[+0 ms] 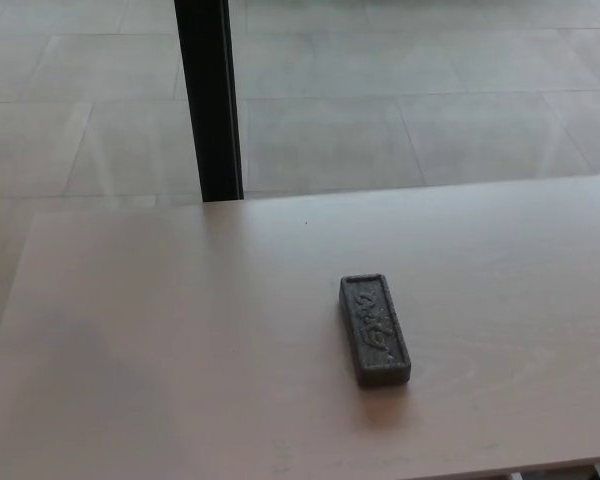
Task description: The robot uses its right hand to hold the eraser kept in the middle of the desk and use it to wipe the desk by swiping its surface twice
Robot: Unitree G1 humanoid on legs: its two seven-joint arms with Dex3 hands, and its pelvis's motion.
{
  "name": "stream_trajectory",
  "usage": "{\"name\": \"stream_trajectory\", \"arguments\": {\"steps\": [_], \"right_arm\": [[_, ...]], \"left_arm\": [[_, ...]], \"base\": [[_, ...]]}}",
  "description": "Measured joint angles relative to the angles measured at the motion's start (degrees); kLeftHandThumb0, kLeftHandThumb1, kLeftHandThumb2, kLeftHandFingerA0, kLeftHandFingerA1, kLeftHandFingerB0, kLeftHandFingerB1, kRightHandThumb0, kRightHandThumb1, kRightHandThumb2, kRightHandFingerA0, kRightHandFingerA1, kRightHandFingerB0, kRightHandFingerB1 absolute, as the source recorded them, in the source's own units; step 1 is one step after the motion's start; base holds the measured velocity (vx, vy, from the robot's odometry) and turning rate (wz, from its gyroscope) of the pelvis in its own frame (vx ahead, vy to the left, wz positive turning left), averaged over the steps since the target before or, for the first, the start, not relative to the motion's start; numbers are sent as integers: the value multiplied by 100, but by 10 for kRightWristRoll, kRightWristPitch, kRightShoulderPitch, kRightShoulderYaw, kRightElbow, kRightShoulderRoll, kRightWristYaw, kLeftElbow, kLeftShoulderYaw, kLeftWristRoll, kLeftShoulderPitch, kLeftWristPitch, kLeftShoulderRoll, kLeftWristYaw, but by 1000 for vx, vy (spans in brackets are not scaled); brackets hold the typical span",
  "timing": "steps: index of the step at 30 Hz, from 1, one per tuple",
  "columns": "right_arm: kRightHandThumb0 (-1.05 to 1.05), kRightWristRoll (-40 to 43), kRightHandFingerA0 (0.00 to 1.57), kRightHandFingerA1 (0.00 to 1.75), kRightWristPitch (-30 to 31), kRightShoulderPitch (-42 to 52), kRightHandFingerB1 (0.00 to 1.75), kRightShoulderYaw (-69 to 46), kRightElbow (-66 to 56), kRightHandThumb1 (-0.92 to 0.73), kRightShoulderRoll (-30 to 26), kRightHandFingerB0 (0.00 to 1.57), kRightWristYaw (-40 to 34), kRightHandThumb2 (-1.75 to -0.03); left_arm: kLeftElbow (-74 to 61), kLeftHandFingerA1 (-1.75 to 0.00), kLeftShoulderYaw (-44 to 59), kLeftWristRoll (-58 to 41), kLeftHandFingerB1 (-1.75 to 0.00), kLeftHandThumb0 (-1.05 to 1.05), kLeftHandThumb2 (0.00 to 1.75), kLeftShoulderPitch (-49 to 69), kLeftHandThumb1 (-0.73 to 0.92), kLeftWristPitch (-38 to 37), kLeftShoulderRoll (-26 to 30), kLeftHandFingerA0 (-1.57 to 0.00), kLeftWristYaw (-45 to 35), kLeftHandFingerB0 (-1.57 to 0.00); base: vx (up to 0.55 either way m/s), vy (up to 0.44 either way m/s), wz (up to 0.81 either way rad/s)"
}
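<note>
A dark grey rectangular eraser (pixel 374 329) with a raised pattern on top lies flat on the pale wooden desk (pixel 180 340), a little right of the middle, its long side running away from me. Neither of my hands shows in the head view, and no arm is visible.
Beyond the desk's far edge (pixel 330 195) is a tiled floor. A black vertical post (pixel 210 100) stands behind the desk at the upper left. The desk's near edge (pixel 540 470) shows at the bottom right.
</note>
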Motion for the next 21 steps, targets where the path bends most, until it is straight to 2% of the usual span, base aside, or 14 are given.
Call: {"name": "stream_trajectory", "arguments": {"steps": [1, 2, 5, 9, 11, 12, 13, 14, 15, 16, 17, 19, 20, 21], "right_arm": [[-60, 7, 71, 66, -4, -6, 54, -16, 1, -52, -1, 43, -1, -89], [-57, 15, 83, 55, -7, -13, 40, -30, 1, -67, -2, 54, -1, -60], [-44, 37, 80, 65, -13, -48, 38, -72, 0, -71, -16, 37, -11, -60], [-49, 50, 68, 82, -18, -131, 39, -99, -10, -79, -52, 38, -28, -63], [-61, 54, 67, 105, -18, -178, 62, -104, -12, -80, -71, 42, -38, -63], [-65, 55, 75, 106, -18, -197, 73, -104, -13, -73, -78, 48, -42, -71], [-65, 56, 75, 106, -18, -220, 73, -104, -17, -73, -83, 48, -46, -71], [-73, 57, 101, 100, -19, -246, 80, -104, -21, -59, -88, 62, -51, -85], [-58, 58, 86, 89, -18, -270, 70, -103, -27, -58, -91, 71, -56, -105], [-53, 58, 83, 84, -18, -285, 73, -101, -34, -53, -92, 80, -59, -111], [-42, 58, 82, 81, -18, -300, 76, -98, -43, -56, -92, 85, -63, -111], [-42, 57, 82, 81, -16, -343, 76, -82, -88, -56, -92, 85, -70, -111], [-32, 57, 87, 76, -14, -360, 71, -74, -112, -67, -92, 92, -73, -94], [-27, 57, 88, 81, -13, -369, 76, -69, -126, -65, -91, 92, -75, -96]], "left_arm": [[2, -103, 6, -4, -74, -65, 64, -1, 82, 0, 0, -53, -1, -42], [4, -102, 11, -7, -74, -65, 64, -2, 82, 0, 0, -54, -1, -42], [10, -103, 23, -14, -74, -67, 64, -4, 80, -4, 0, -53, -3, -43], [12, -110, 24, -19, -80, -68, 63, -7, 79, -5, 0, -54, -4, -47], [13, -112, 24, -22, -84, -68, 63, -7, 80, -5, 0, -57, -4, -47], [13, -113, 24, -22, -82, -69, 63, -7, 80, -5, 0, -56, -4, -45], [13, -113, 24, -23, -82, -69, 63, -7, 80, -5, 0, -56, -4, -45], [13, -107, 24, -24, -77, -67, 63, -7, 80, -5, 0, -53, -4, -44], [13, -109, 24, -25, -80, -68, 62, -7, 80, -5, 0, -52, -5, -44], [13, -112, 24, -25, -83, -68, 63, -7, 79, -5, 0, -52, -5, -45], [13, -111, 24, -26, -82, -67, 62, -7, 81, -5, 0, -51, -5, -46], [13, -111, 24, -28, -82, -67, 62, -8, 81, -5, 0, -51, -5, -46], [13, -113, 24, -29, -83, -66, 64, -7, 80, -5, 0, -51, -6, -45], [13, -111, 24, -29, -81, -67, 64, -7, 82, -5, 0, -50, -6, -43]], "base": [[0, 0, 0], [0, 0, 0], [0, 0, 0], [0, 0, 0], [0, 0, 0], [0, 0, 0], [0, 0, 0], [0, 0, 0], [0, 0, 0], [0, 0, 0], [0, 0, 0], [0, 0, 0], [0, 0, 0], [0, 0, 0]]}}
